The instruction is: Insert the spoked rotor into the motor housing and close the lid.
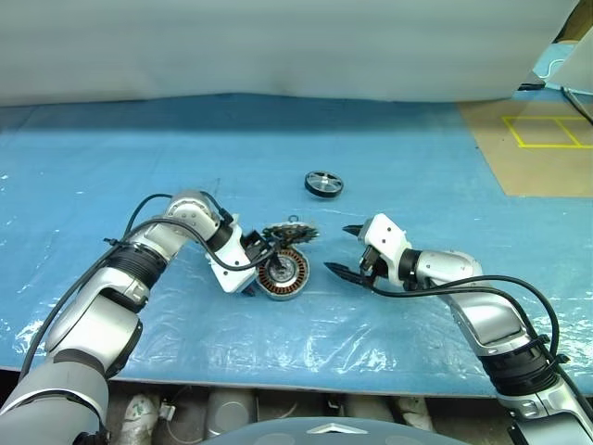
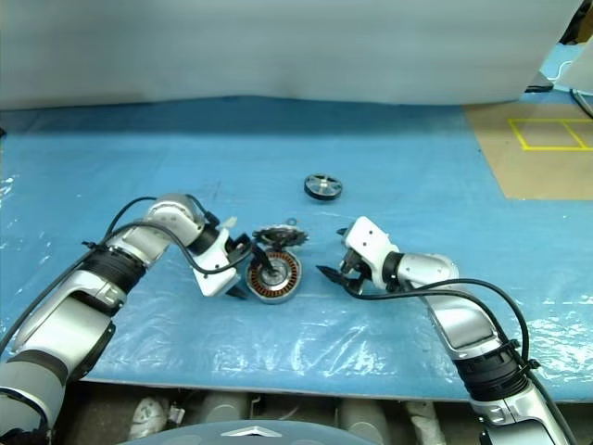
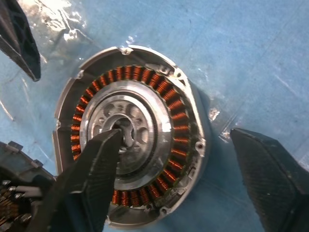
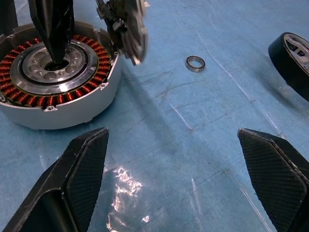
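Observation:
The motor housing (image 1: 283, 272) lies flat on the blue sheet, its copper windings and hub facing up. My left gripper (image 1: 266, 276) is open over it: one finger (image 3: 99, 169) dips into the central hub, the other (image 3: 270, 179) stands just outside the housing wall. The lid (image 1: 290, 232) is tilted, propped at the housing's far rim. Farther back the spoked rotor (image 1: 323, 184) rests alone on the sheet. My right gripper (image 1: 338, 248) hovers open and empty to the right of the housing, pointing toward it.
A tiny thin ring (image 4: 195, 63) lies on the blue plastic sheet (image 1: 417, 185) between the housing and the rotor. A brown floor patch with yellow tape (image 1: 542, 139) lies at the far right. A white wall (image 1: 278, 46) bounds the back.

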Robot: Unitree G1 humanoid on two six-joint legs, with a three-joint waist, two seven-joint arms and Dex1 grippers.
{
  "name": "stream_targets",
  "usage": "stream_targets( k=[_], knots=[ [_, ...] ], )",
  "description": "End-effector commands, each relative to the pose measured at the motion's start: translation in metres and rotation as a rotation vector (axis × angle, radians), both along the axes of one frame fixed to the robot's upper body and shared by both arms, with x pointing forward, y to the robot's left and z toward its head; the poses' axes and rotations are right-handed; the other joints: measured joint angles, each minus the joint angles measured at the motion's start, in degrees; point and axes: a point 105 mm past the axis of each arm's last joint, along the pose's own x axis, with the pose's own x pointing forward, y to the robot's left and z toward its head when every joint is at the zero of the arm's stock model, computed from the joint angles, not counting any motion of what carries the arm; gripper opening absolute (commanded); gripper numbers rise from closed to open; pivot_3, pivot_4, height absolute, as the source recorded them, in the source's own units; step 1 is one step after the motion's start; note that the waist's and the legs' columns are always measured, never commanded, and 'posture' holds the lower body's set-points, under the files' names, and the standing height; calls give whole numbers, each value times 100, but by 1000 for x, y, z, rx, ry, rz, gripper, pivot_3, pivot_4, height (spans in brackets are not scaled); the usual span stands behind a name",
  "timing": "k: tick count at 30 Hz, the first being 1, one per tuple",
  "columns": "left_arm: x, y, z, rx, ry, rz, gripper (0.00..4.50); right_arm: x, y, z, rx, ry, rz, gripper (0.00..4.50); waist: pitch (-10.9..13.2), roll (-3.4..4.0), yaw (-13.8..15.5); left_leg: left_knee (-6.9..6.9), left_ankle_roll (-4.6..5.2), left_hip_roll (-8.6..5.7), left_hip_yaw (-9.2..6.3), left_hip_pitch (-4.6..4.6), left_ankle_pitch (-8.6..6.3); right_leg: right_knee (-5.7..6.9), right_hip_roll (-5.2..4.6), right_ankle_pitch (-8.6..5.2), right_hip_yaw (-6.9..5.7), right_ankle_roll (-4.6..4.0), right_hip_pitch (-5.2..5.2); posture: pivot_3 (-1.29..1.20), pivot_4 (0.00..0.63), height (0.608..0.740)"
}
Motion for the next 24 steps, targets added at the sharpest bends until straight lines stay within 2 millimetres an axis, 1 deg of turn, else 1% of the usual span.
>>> stream_targets(
  k=[1, 4, 8, 11, 14, 16, 18, 21, 24],
  knots=[
    [-2, 1, 17, -61, 0, 0, 3678, -3, 2, 9, -5, -37, 35, 4500, 0, 0, 5, 0, 0, 0, 1, 0, 0, 0, 0, 0, 0, 0, 0, 0, 150, 740],
    [-4, 11, 26, -82, 34, 49, 3678, -3, 0, 12, 0, -36, 37, 4500, 0, 0, -22, 0, 0, 0, 1, 2, 0, 1, 0, 0, 0, 0, 0, 0, 150, 740],
    [-10, 19, 44, -156, 106, 121, 3678, -4, 0, 13, 9, -30, 42, 4500, 0, 0, -13, 0, 0, 7, 2, 2, 0, 6, 6, -4, -1, -7, -3, 0, 150, 740],
    [-13, 31, 57, -245, 221, 261, 3678, -1, -2, 8, 19, -20, 29, 4500, 0, 0, -15, 0, 0, 6, 3, 2, 0, 6, 5, -6, -1, -8, -4, 0, 150, 740],
    [-1, 47, 63, -331, 251, 436, 3678, 15, -9, 5, 42, -35, -50, 4500, 0, 0, -30, 0, 0, 7, 3, 3, 0, 10, 6, -7, -1, -9, -6, 0, 150, 740],
    [8, 56, 68, -427, 300, 573, 3678, 26, -15, 5, 75, -32, -98, 4500, 0, 0, -45, 0, 0, 6, 4, 4, 0, 12, 6, -7, 0, -9, -7, 0, 150, 740],
    [12, 64, 72, -508, 366, 677, 3678, 33, -19, 1, 88, -15, -122, 4500, 0, 0, -55, 2, 0, 2, 3, 4, 0, 18, 5, -7, 2, -9, -9, 0, 150, 740],
    [7, 73, 69, -596, 482, 787, 3678, 45, -23, 1, 114, -5, -140, 4500, 0, 0, -111, 1, 0, 2, 3, 2, 0, 17, 5, -9, 2, -11, -10, 0, 150, 740],
    [0, 73, 64, -627, 555, 839, 3678, 55, -24, 3, 127, -3, -139, 4500, 1, -1, -142, -1, 0, 4, 2, -9, 0, 14, 7, -13, -3, -16, -14, 0, 150, 740]
  ],
)
